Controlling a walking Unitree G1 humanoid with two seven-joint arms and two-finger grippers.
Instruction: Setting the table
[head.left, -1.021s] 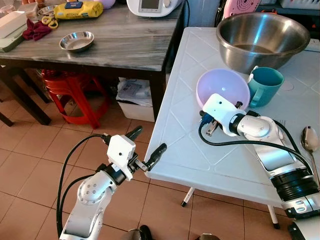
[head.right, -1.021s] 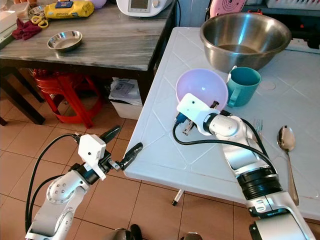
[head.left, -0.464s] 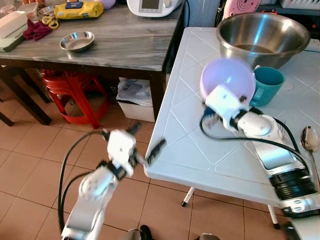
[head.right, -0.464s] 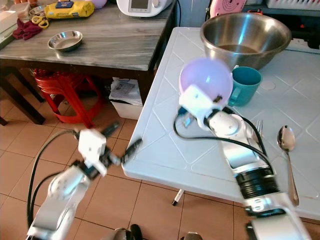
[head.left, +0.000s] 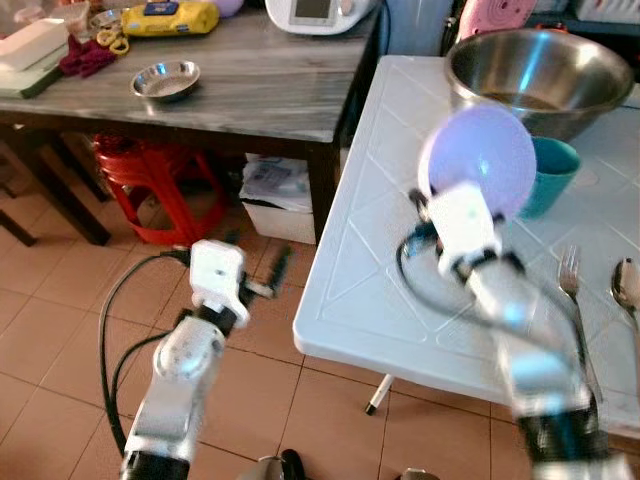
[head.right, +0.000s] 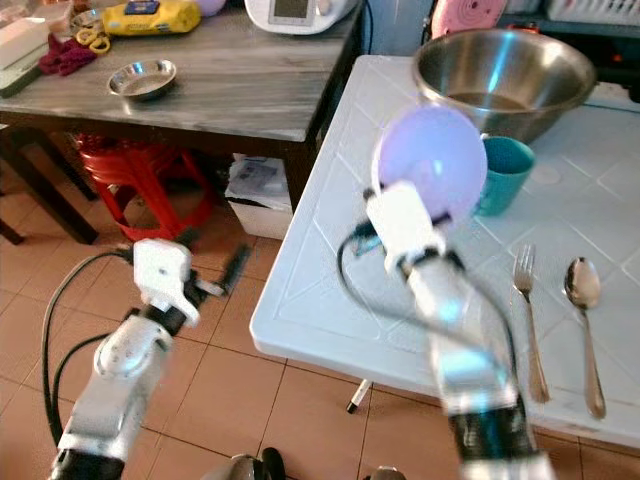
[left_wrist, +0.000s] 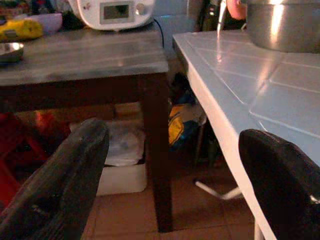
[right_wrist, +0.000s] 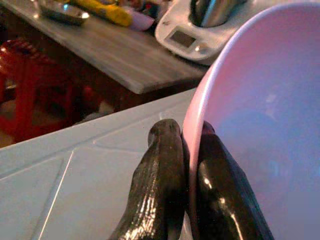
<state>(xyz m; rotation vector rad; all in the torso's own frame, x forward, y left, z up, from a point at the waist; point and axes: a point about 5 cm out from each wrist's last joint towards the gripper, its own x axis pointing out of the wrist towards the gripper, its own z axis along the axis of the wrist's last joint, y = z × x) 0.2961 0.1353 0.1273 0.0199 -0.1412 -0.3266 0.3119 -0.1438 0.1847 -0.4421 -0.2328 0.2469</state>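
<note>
Gripping the rim between two closed black fingers, the right hand (right_wrist: 187, 165) holds a pale lilac bowl (head.left: 477, 160) — smooth, glossy, tipped on edge — above the white counter (head.left: 370, 250), beside a teal mug (head.left: 552, 175).

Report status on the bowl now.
Right pincer shut on purple bowl rim, bowl lifted above white table. Left pincer open, off table edge. Teal mug close behind bowl.

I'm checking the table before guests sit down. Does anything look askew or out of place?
The lilac bowl is tipped up on edge above the white table, not resting flat: the right gripper pinches its rim, one finger inside and one outside. It hides part of the teal mug. The fork and spoon lie neatly side by side.
</note>
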